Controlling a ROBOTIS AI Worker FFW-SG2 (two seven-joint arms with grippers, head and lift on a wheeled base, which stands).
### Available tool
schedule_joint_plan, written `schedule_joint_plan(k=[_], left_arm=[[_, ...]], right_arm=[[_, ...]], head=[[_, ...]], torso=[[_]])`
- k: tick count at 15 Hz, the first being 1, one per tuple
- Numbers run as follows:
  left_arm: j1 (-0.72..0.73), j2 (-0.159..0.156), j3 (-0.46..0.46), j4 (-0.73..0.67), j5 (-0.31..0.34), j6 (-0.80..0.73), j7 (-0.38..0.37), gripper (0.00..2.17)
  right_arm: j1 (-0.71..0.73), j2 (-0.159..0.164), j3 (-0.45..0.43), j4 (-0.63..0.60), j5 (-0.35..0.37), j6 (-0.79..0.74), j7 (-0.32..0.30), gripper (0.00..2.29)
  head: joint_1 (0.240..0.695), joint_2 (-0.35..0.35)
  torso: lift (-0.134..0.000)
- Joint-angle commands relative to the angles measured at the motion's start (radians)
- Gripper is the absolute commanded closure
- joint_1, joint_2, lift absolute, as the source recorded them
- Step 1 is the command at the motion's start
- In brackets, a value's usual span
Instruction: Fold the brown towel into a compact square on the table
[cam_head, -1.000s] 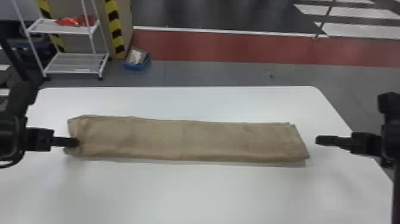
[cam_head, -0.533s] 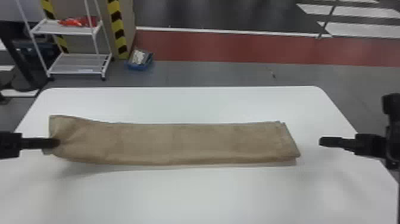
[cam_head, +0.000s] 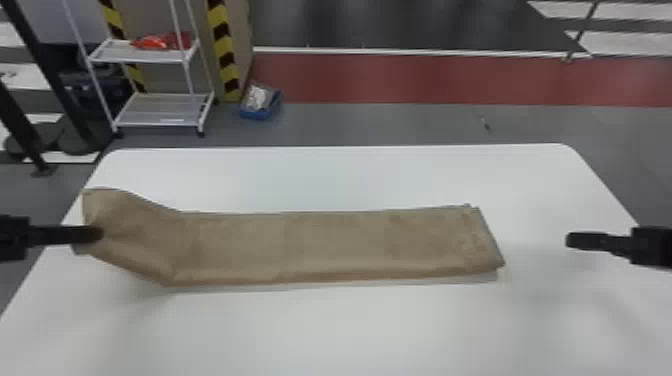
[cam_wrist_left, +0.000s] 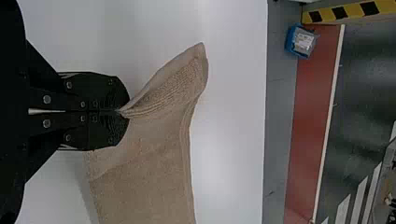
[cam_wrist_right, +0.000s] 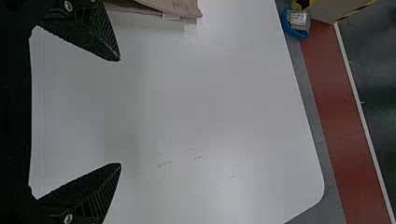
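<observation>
While the left tool (cam_head: 98, 234) grips the left end of the long, folded brown cloth towel (cam_head: 325, 245), the remaining strip lies across the flat white bench (cam_head: 350, 330). The right tool (cam_head: 570, 241) is positioned apart from the towel's right end. Left wrist view: left tool (cam_wrist_left: 123, 112) narrow, clamping a creased fold. Right wrist view: right tool (cam_wrist_right: 120, 112) set wide; pale tag (cam_wrist_right: 171, 16) at the towel's edge. Bench surface extends along both long sides, towards a rounded far-right corner.
</observation>
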Motion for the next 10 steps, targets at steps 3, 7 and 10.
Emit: schedule_joint_plan(k=[3,7,10], left_arm=[[-0.036,-0.057,-0.215,-0.244,-0.076,0.151,-0.001,2.15],[-0.163,-0.194,-0.444,-0.256,-0.183,0.151,0.030,2.15],[-0.177,-0.263,-0.553,-0.256,-0.235,0.151,0.032,2.15]], right_arm=[[0.009,0.000,-0.007,0.000,0.000,-0.003,0.001,0.08],[0.026,0.000,-0.017,-0.012,-0.003,0.003,0.008,0.08],[0.029,-0.007,-0.023,-0.014,-0.005,0.000,0.012,0.08]], head=[[0.695,-0.075],[0.695,-0.205],[0.695,-0.281]], torso=[[-0.125],[-0.125],[-0.125]])
